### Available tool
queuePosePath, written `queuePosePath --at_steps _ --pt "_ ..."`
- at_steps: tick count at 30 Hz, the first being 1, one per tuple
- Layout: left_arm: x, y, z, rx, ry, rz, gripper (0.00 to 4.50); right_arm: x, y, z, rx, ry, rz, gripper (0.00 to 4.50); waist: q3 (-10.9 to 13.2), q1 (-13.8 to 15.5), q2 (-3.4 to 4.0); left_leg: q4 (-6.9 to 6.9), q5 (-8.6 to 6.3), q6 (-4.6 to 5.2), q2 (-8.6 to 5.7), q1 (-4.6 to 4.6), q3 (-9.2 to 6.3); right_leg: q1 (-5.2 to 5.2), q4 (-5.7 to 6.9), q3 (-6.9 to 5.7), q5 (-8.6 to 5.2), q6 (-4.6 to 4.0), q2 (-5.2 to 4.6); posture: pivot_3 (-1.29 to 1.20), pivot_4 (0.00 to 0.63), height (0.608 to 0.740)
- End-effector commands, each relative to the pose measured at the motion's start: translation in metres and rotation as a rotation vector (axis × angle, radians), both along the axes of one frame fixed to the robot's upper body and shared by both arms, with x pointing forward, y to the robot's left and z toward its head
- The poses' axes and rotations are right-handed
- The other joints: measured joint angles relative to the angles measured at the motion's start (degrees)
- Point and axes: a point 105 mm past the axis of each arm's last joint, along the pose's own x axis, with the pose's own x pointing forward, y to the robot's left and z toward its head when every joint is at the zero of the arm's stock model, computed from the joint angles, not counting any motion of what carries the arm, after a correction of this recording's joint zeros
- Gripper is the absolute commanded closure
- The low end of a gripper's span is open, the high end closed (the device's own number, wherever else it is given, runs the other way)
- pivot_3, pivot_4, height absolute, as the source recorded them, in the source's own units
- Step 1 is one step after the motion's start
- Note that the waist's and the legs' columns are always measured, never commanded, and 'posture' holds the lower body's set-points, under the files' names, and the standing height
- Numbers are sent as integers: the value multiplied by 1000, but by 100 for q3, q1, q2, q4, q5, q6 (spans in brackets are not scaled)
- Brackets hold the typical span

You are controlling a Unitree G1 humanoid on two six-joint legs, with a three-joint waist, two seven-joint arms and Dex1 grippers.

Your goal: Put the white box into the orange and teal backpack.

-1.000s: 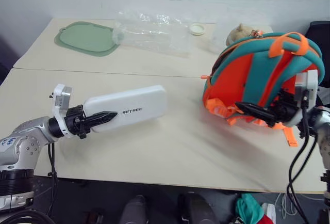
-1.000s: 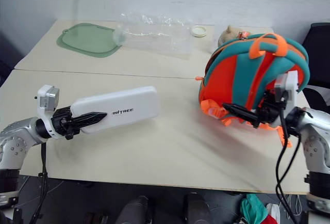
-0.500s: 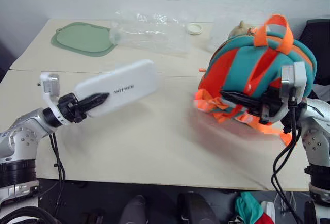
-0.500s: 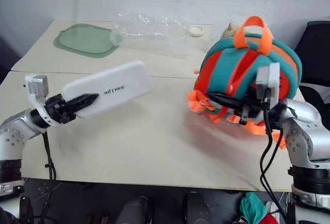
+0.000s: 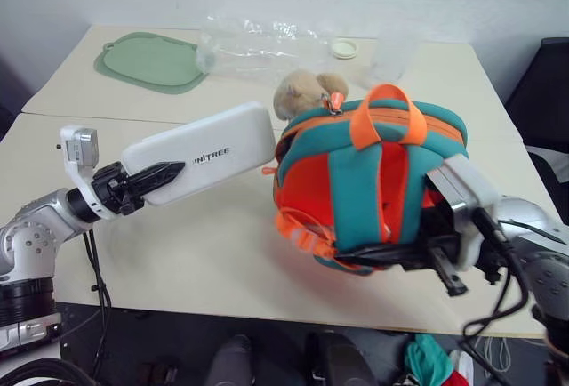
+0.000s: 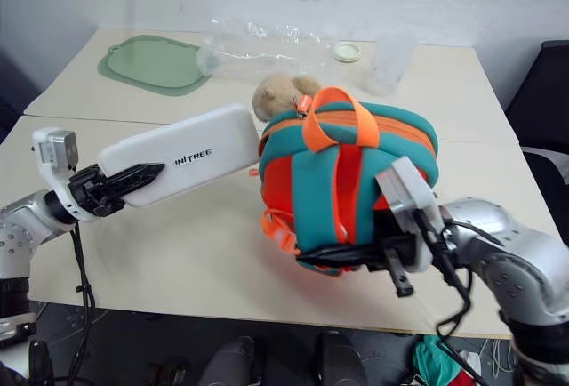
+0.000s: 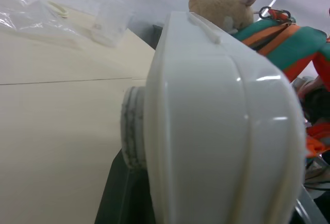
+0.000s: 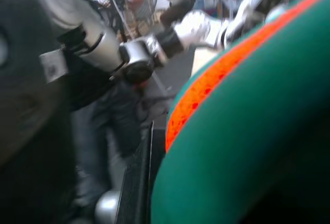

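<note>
The white box (image 5: 213,150), flat with dark lettering, hangs tilted above the table, and my left gripper (image 5: 169,172) is shut on its near end. Its far end nearly touches the top left of the orange and teal backpack (image 5: 391,181). The backpack stands in the middle of the table with its orange loop handle (image 5: 382,110) up. My right gripper (image 5: 373,253) reaches in level from the right, shut on the backpack's lower edge near the table's front. The left wrist view has the box (image 7: 216,131) close up with the backpack (image 7: 289,43) behind it.
A tan plush toy (image 5: 302,92) sits at the backpack's top rear. At the back of the table (image 5: 178,244) lie a green mat (image 5: 147,61), a crinkled clear plastic bag (image 5: 258,48) and a small white lid (image 5: 343,48). A black chair (image 5: 547,84) stands to the right.
My right gripper shut on the backpack and dragged it left and toward the front edge. My left gripper raised the box slightly, its far end now beside the backpack.
</note>
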Motion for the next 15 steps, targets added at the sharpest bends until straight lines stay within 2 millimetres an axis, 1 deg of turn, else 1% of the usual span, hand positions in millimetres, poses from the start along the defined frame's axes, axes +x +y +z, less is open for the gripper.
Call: queuePosePath --at_steps 1,4,7,9,11,13,15 --pt "-23 -2 31 17 -127 -38 3283 4 -16 12 21 -30 -77 4487 1 -25 -3 1 0 0 1 1 -1 3 -1 0 0 0 0 0 150 740" --pt "-41 -2 39 20 -143 -39 3283 16 -26 13 14 -43 -145 4487 2 -47 -5 -1 0 0 2 6 -1 3 6 2 1 2 1 0 150 740" --pt "-57 -2 41 19 -131 -43 3283 20 -25 14 23 -47 -148 4487 2 -22 -5 -5 -1 4 3 13 -5 2 15 2 0 -1 2 0 150 740" --pt "-62 -1 41 14 -128 -25 3283 21 -23 13 29 -43 -142 4487 3 -17 -4 -5 -3 9 3 13 -6 2 16 1 -1 -2 1 0 150 740" --pt "-62 0 41 3 -134 -1 3283 21 -23 13 28 -40 -138 4487 3 -9 -4 -4 -4 10 2 12 -8 2 16 1 -1 -2 0 0 150 740" --pt "-61 -6 37 -5 -125 -11 3283 22 -20 10 21 -37 -127 4487 3 14 -5 -4 -5 11 1 12 -10 4 13 0 -1 -2 0 0 150 740" --pt "-51 -13 34 -7 -142 -15 3283 22 -18 8 17 -33 -117 4487 3 29 -4 -3 -7 14 -1 11 -10 6 10 0 -1 -2 -2 0 150 740"
